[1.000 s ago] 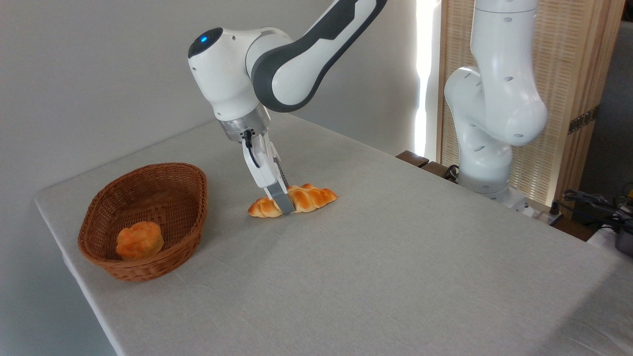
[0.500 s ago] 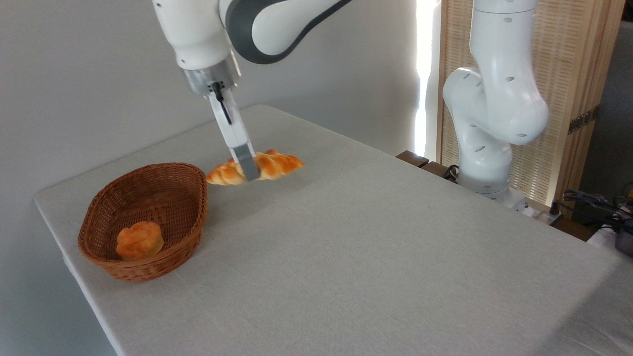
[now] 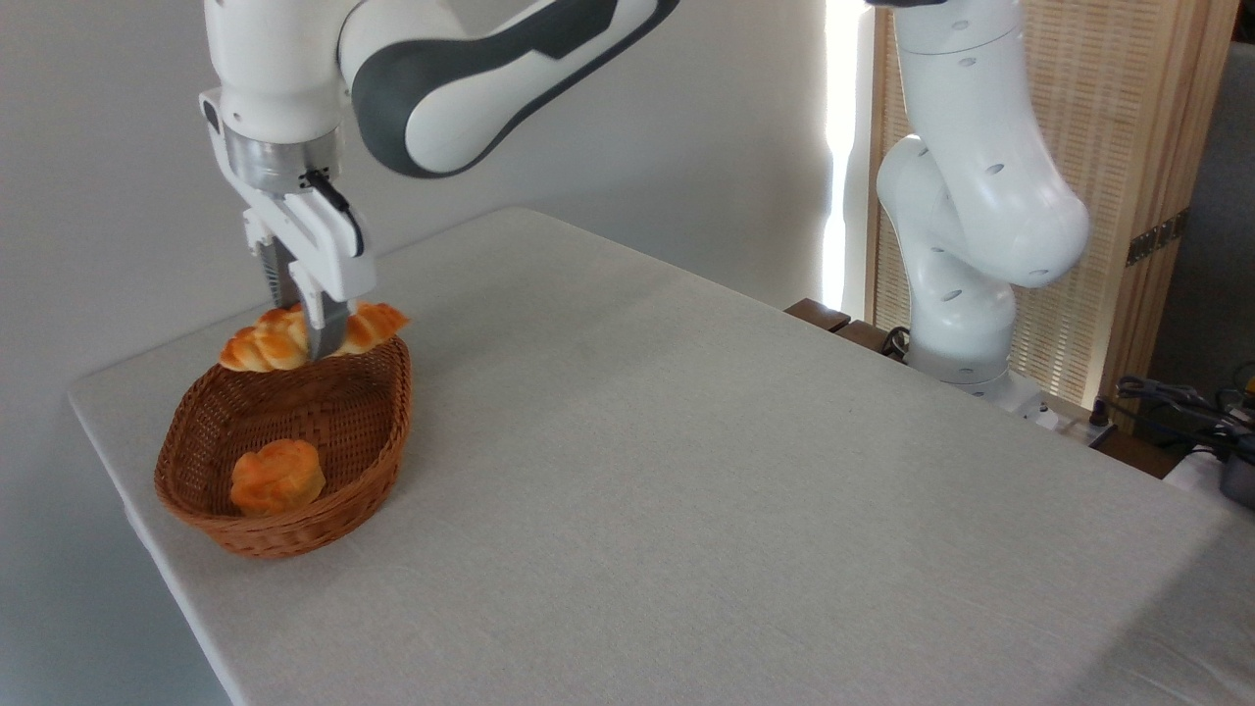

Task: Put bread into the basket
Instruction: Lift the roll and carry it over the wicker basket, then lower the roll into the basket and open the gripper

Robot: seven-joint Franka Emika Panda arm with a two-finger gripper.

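The braided golden-orange bread hangs in the air over the far end of the brown wicker basket, lying roughly level. My gripper is shut on the bread near its middle, fingers pointing down. The loaf's right tip juts past the basket's far rim. The basket stands at the left end of the table.
A small round lumpy orange bun lies inside the basket at its near end. The grey table stretches to the right. My arm's white base stands at the back right, with a wooden screen behind and cables at the far right edge.
My gripper has lifted the bread off the table and carried it left, from the table's middle to above the basket's far end. The wrist has also turned.
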